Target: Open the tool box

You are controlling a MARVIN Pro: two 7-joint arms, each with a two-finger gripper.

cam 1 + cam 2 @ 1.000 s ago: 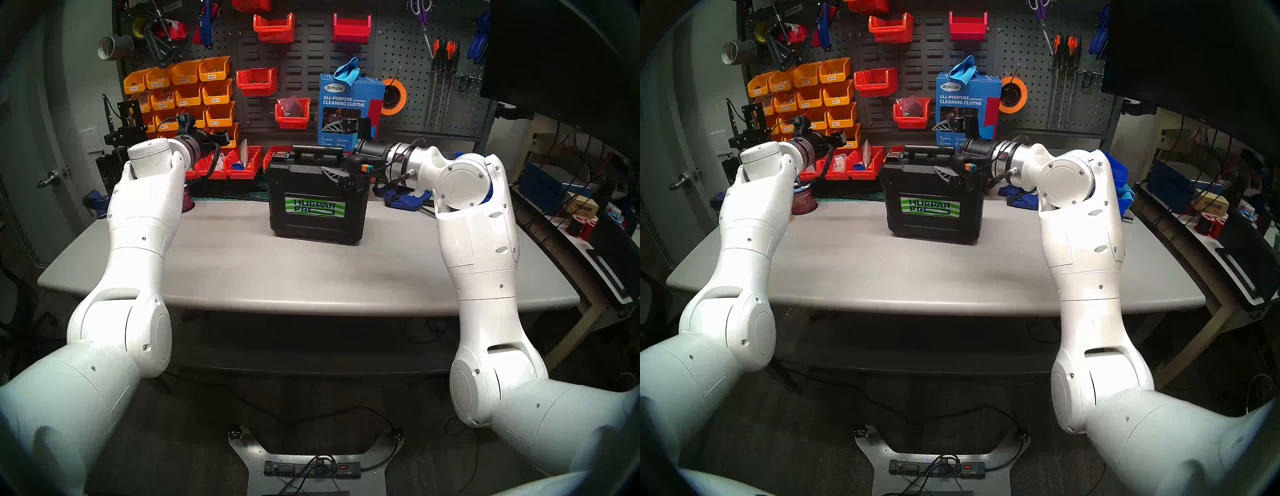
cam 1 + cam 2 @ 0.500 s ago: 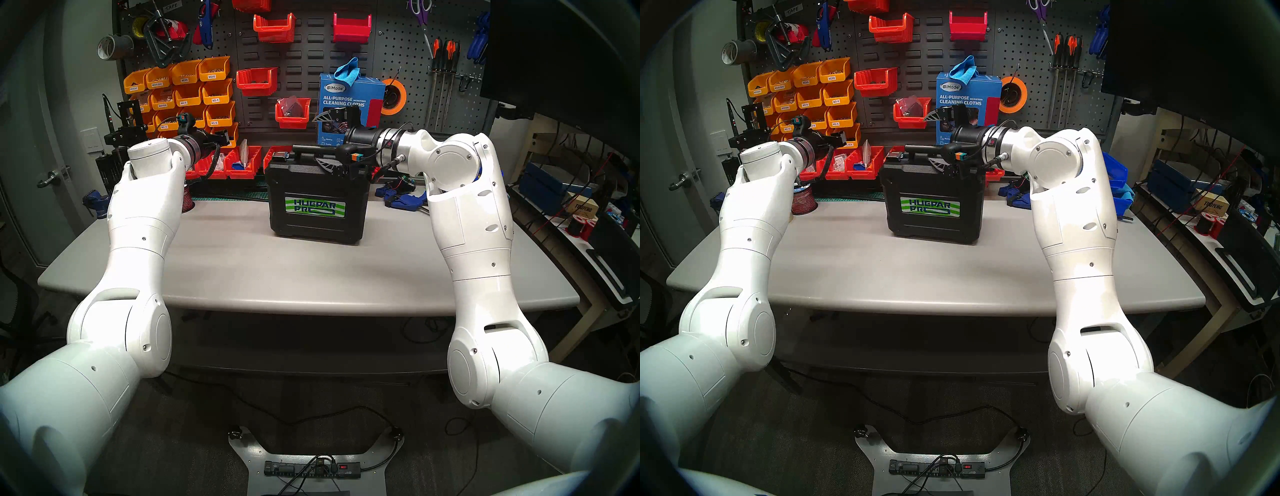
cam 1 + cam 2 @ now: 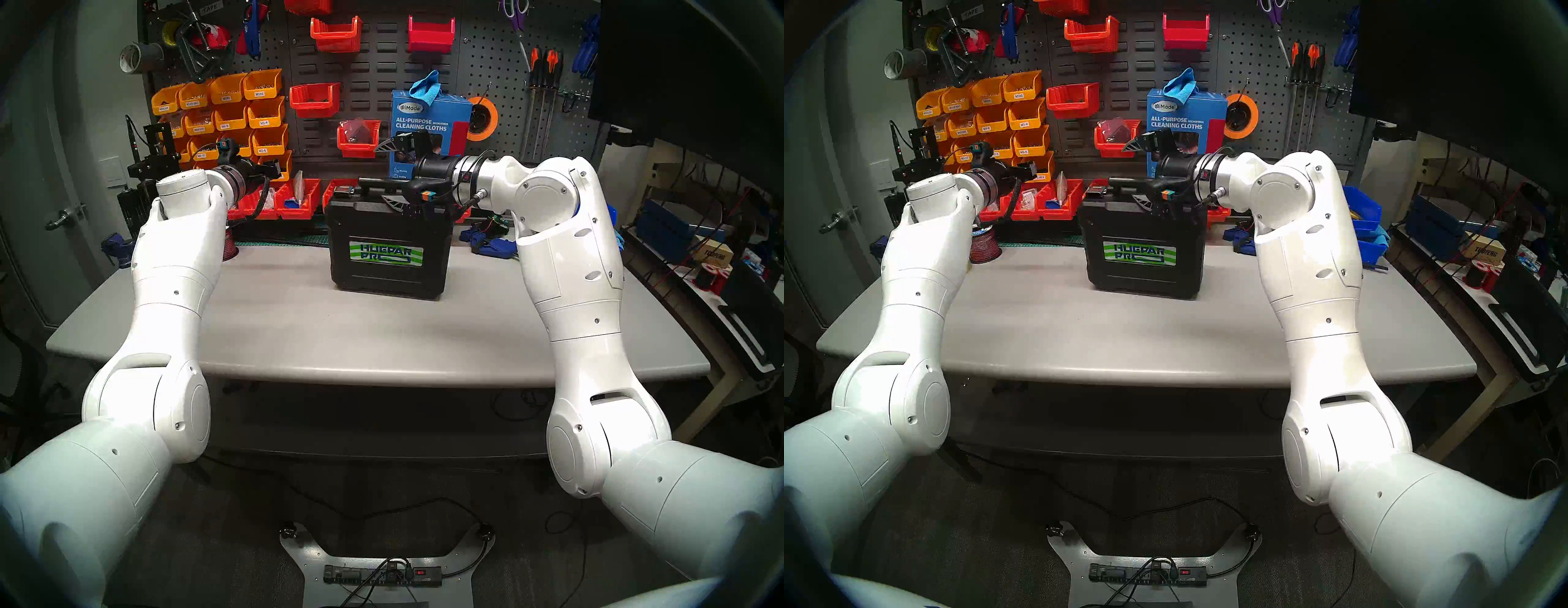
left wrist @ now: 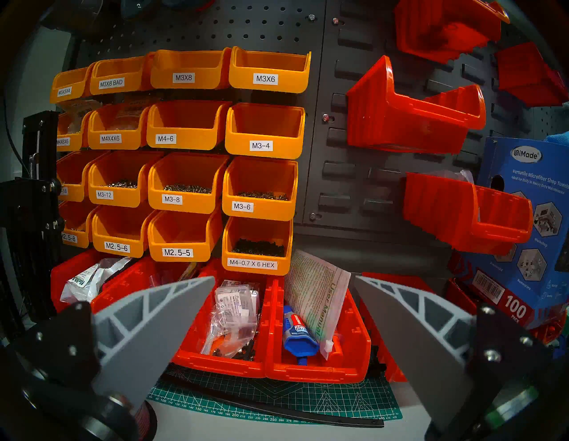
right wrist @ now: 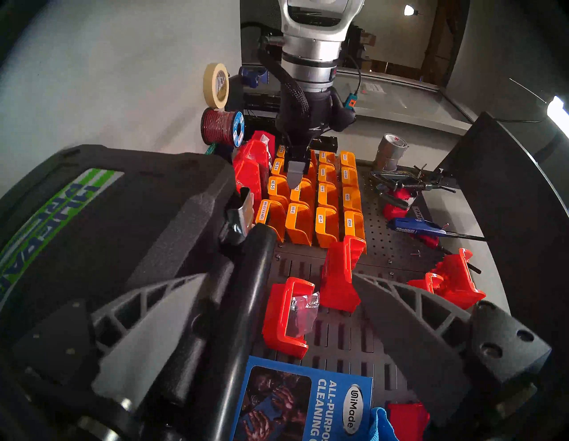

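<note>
On the grey table [image 3: 297, 331], upright black HUEPAR PRO tool box [image 3: 388, 250], right gripper [image 3: 392, 176] spread around its handle [image 3: 388, 185], left wrist view, left gripper [image 4: 284, 308] spread before red bins [image 4: 317, 348], right wrist view, handle between fingers [image 5: 147, 326], silver latch [image 5: 241, 212] beyond.

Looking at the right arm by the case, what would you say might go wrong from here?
1. The tool box stands upright on edge; a sideways push from the open right gripper at its handle could tip it.
2. The left gripper faces the bins, far off, so nothing steadies the box.
</note>
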